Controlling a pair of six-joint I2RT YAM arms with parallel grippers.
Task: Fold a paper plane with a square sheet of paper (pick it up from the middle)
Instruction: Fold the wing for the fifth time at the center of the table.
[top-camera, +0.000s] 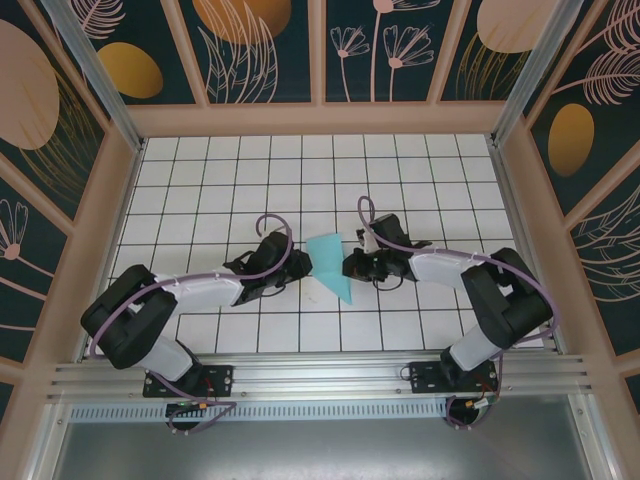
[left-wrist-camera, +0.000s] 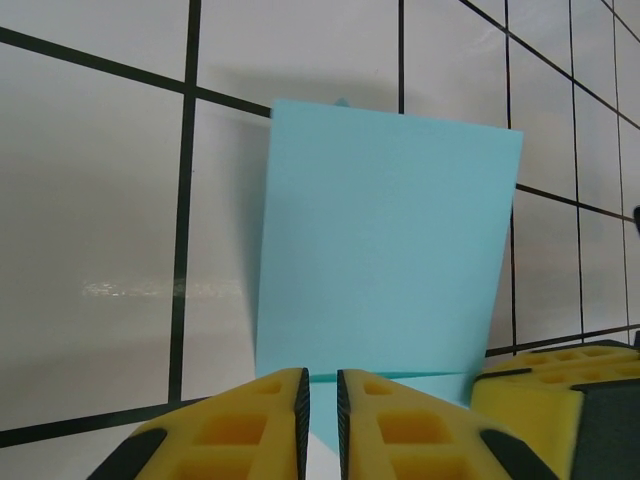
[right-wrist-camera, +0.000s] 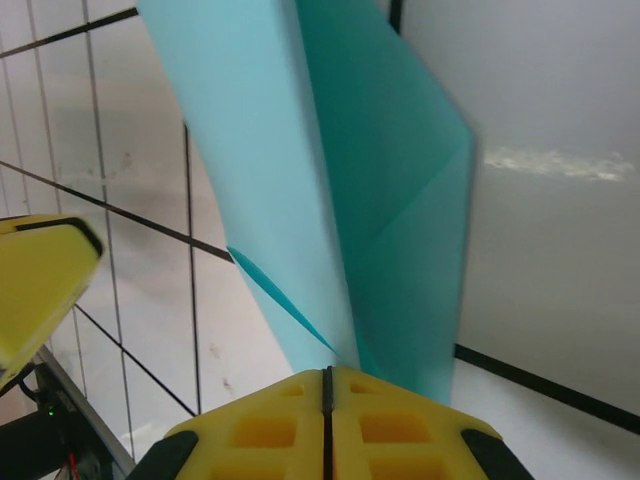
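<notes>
The left gripper (left-wrist-camera: 322, 398) has its two yellow fingers almost together, with just a thin slit between them. The bottom edge of the sheet of paper (left-wrist-camera: 385, 240) is just beyond the fingertips, so it isn't pinched there. Right in front of this gripper the light blue sheet is spread out over the white tiled table (left-wrist-camera: 90, 200). It is partly folded, with a crease and a second layer showing on the side that faces the right gripper (right-wrist-camera: 327, 392). The right gripper is just across from the left one, with the sheet between them. Its fingers are pressed tight together on the sheet's edge, which comes up right out of its fingertips. Here is what I think can go wrong. The right gripper holds the thin sheet very close to the left one, so if it pulls away or twists too hard, the paper can rip or get a bad wrinkle. If it lets go too soon, the sheet can flop over and the fold can spring open. If the fingers push closer, they can bump each other and squash the crease crooked, and then the plane comes out lopsided.
</notes>
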